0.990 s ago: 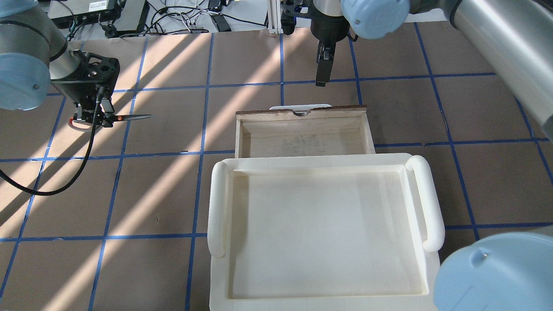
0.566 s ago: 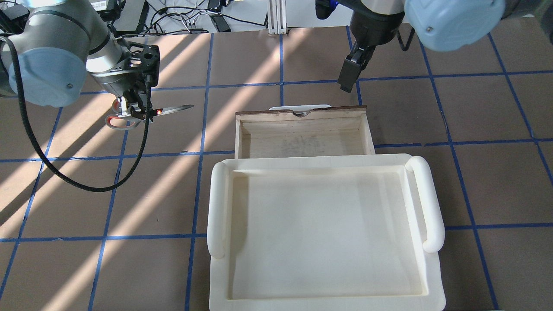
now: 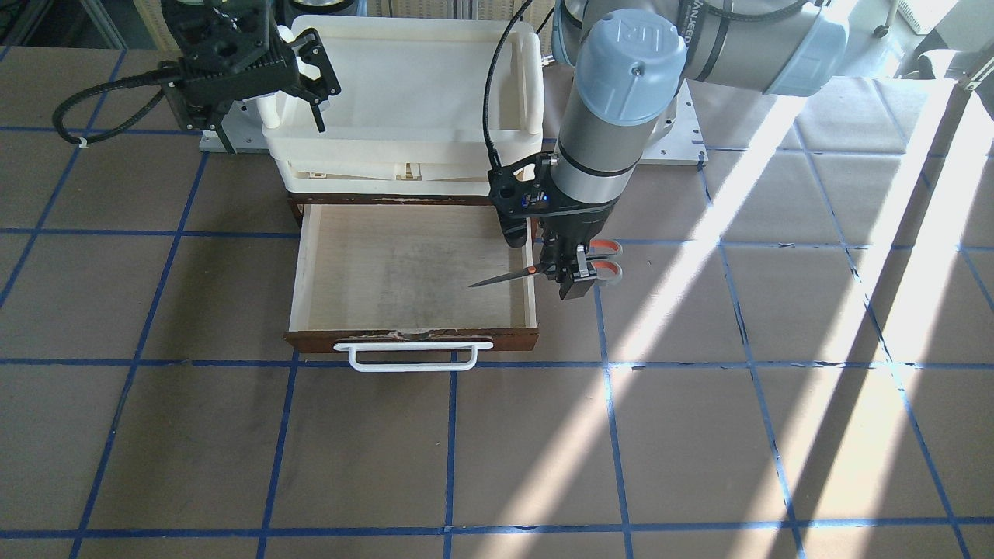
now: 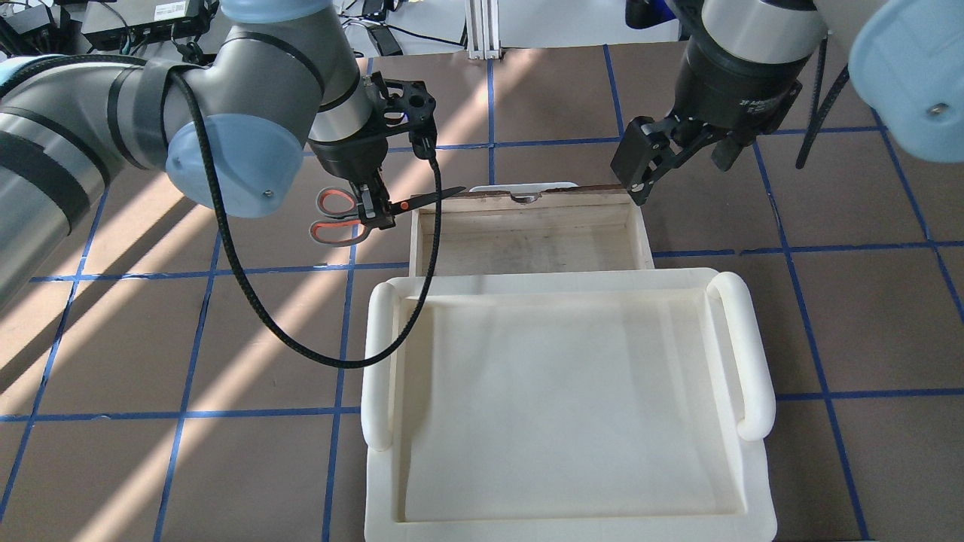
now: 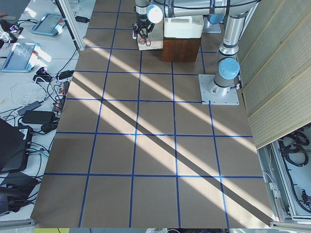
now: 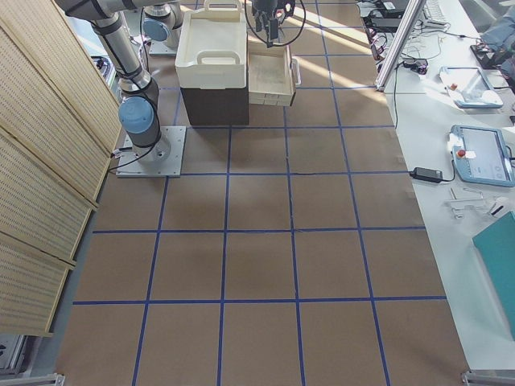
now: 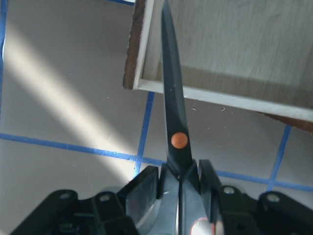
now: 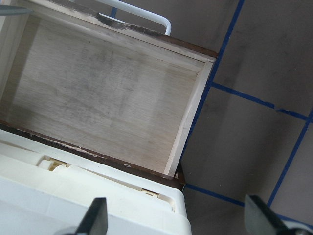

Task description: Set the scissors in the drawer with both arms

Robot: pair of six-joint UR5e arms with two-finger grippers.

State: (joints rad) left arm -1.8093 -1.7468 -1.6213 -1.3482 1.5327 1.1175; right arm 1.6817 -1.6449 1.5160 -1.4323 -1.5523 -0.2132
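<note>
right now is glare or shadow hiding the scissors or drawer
No. Front-facing view: sun stripes lie on the table beside the drawer, its bottom evenly lit, the scissors blade dark against it. Left wrist view: blade sharp, one bright stripe on the table. Side views: scissors too small to judge.

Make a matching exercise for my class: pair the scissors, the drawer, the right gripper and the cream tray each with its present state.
Things:
1. scissors
2. drawer
3. right gripper
4. cream tray

States:
A. fingers spread, holding nothing
B. pulled out, plywood bottom bare
C. clamped in the left gripper, blade tips over the drawer's edge
D. sits on top of the brown cabinet

Pairs: 1-C, 2-B, 3-A, 4-D
</note>
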